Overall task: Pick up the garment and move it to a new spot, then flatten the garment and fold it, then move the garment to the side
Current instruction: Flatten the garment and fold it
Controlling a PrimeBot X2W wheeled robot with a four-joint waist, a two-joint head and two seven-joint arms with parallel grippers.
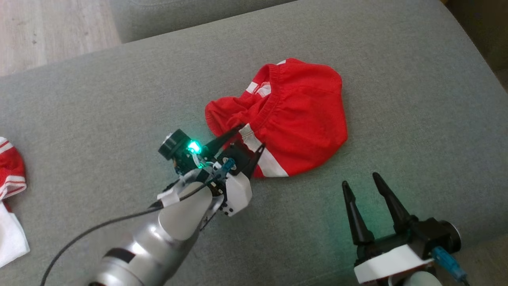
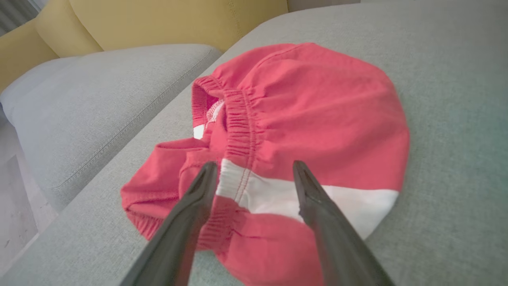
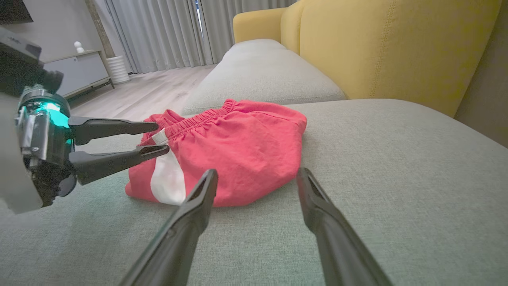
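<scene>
The garment (image 1: 295, 115) is a pair of red shorts with a white side stripe and an elastic waistband, lying crumpled on the grey sofa cushion (image 1: 416, 119). My left gripper (image 1: 252, 136) is open, its two fingers straddling the shorts' near edge by the white stripe and waistband. In the left wrist view the garment (image 2: 317, 119) lies just beyond and under the left gripper (image 2: 254, 165). My right gripper (image 1: 360, 179) is open over bare cushion, a little short of the garment (image 3: 238, 151). In the right wrist view the right gripper (image 3: 258, 171) points at the shorts, and the left gripper (image 3: 162, 138) reaches in from the left.
Another red-and-white garment (image 1: 10, 171) and a white cloth (image 1: 10, 238) lie at the cushion's left edge. A second grey cushion (image 2: 99, 95) adjoins beyond the seam, and the yellow sofa back (image 3: 397, 47) rises behind. Wooden floor (image 1: 47, 28) lies past the far edge.
</scene>
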